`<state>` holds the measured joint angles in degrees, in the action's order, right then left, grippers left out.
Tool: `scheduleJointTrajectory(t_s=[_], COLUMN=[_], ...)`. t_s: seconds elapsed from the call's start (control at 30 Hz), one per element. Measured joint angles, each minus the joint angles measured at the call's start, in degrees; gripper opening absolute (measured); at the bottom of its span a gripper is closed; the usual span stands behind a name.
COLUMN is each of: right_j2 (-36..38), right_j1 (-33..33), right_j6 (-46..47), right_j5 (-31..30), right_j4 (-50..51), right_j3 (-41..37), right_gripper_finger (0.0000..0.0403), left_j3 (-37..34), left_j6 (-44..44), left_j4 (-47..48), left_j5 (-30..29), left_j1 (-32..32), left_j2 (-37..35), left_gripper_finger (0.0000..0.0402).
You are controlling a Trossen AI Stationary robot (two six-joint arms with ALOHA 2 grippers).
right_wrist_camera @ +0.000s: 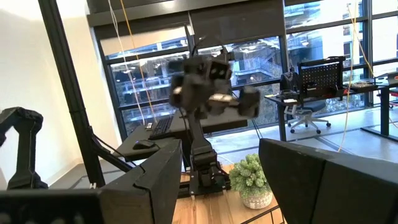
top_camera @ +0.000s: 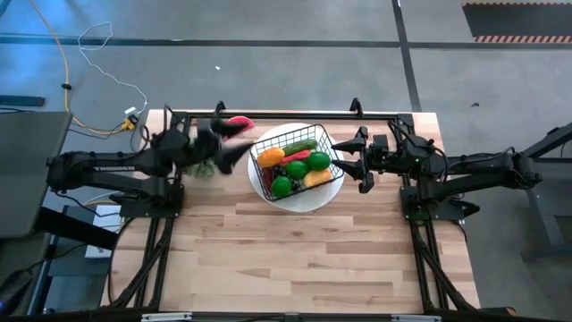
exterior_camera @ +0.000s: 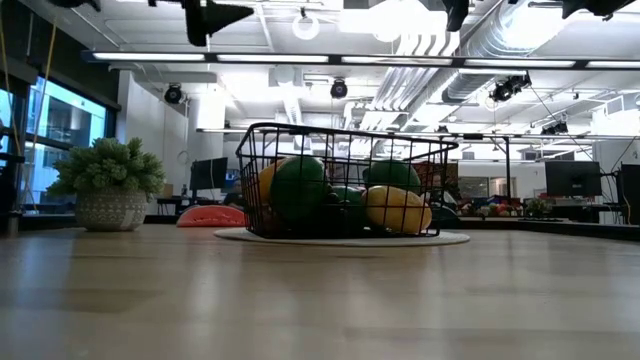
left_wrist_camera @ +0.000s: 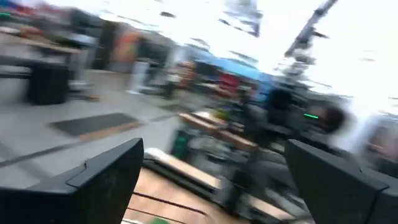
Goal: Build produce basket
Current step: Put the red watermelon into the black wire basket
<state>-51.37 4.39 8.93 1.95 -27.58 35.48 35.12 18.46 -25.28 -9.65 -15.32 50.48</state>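
So the black wire-mesh basket sits on a round white plate, loaded with toy fruit; left gripper beside it, jaws wide apart, right gripper half-open, both empty

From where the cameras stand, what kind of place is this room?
Probably an open-plan office or robotics lab. Exposed ceiling ducts and strip lights run overhead, desks with monitors stand behind the wooden table, and tall windows look out on other buildings.
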Motion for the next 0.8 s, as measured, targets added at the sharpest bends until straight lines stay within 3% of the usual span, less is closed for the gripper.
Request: scheduleJointTrajectory(t_s=[0.2, 0.37, 0.5, 0.8], right_j2=[0.0, 0.0, 0.0, 0.0], right_j1=[0.1, 0.1, 0.1, 0.1], right_j6=[-0.2, 0.0, 0.0, 0.1], right_j5=[0.0, 0.0, 0.0, -0.5], right_j4=[0.7, 1.8, 1.9, 2.1], right_j3=[0.0, 0.0, 0.0, 0.0], right_gripper_finger=[0.0197, 0.0197, 0.0197, 0.0197], left_j3=[17.7, 36.1, 45.2, 47.4], left_j6=[-0.2, -1.9, -5.0, -5.2], left_j4=[27.1, 56.3, 71.2, 79.1], left_j5=[-3.3, -1.9, 0.4, -4.3], left_j1=[-8.9, -22.1, -31.5, -39.1], left_j2=[4.6, 16.5, 28.2, 48.8], left_gripper_finger=[0.0378, 0.0378, 0.0378, 0.0378])
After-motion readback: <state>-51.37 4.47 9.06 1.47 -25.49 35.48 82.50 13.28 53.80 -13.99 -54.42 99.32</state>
